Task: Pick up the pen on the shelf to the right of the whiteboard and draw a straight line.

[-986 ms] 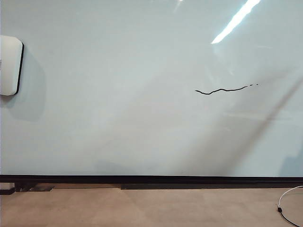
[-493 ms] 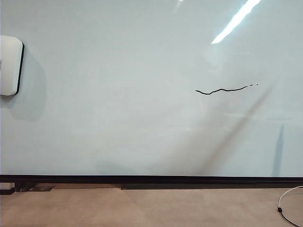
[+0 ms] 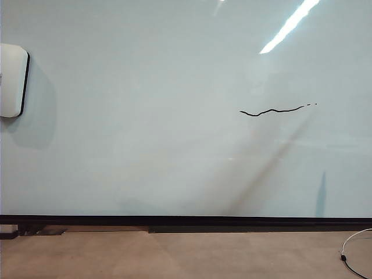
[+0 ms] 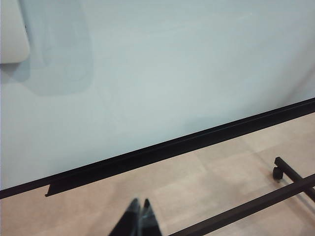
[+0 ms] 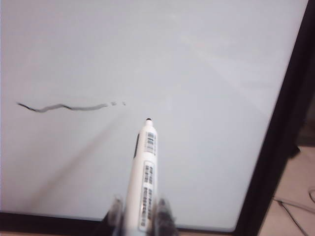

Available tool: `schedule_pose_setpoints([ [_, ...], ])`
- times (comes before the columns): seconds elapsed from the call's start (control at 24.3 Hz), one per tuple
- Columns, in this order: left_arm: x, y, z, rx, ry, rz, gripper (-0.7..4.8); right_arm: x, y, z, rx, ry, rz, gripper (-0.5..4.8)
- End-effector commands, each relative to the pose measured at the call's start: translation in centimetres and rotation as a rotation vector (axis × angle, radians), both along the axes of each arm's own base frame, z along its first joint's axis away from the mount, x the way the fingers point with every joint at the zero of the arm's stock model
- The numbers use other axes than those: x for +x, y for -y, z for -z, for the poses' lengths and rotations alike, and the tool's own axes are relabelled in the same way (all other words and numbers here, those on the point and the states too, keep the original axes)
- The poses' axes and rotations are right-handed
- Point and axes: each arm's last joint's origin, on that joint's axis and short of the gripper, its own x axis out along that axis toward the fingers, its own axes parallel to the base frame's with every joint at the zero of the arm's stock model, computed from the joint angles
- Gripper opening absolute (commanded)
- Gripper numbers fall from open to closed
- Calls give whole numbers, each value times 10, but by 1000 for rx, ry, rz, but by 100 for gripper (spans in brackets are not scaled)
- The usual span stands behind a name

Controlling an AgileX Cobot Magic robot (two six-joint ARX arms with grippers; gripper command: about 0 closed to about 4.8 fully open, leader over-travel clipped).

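Note:
The whiteboard (image 3: 145, 116) fills the exterior view, glossy pale blue-white with a black strip along its lower edge. A thin, wavy black line (image 3: 273, 110) crosses its right half and breaks into small dashes at the right end. In the right wrist view my right gripper (image 5: 139, 209) is shut on the pen (image 5: 142, 177), a whitish marker whose dark tip points at the whiteboard (image 5: 172, 59) and stands off it, beside the dashed end of the line (image 5: 64, 106). My left gripper (image 4: 140, 202) is shut and holds nothing, above the floor before the whiteboard (image 4: 172, 73). Neither gripper shows in the exterior view.
A small white rounded pad with a black rim (image 3: 13, 80) sits at the board's left edge. A white cable (image 3: 351, 250) lies on the floor at the lower right. Black frame bars with a caster (image 4: 278, 173) cross the floor in the left wrist view.
The narrow dark shadow on the board's lower right has slid leftward and downward and shrunk. The line and the pad have not changed.

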Motion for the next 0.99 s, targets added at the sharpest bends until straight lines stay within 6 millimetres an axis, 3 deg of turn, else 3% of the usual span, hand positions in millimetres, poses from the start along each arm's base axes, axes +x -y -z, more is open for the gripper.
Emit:
schedule_pose_setpoints([
  [0.04,1,-2,-1,45,19,-60,-5,-1,-5,7,-15,-43,62,-5],
  [0.41,2,-9,-12,76,126,-297,-5,-6,-20,6,-51,-40,113,-5],
  [0.99,2,-11,-21,60,219,-367,-5,-7,-21,-1,-29,37,80,-5],
])
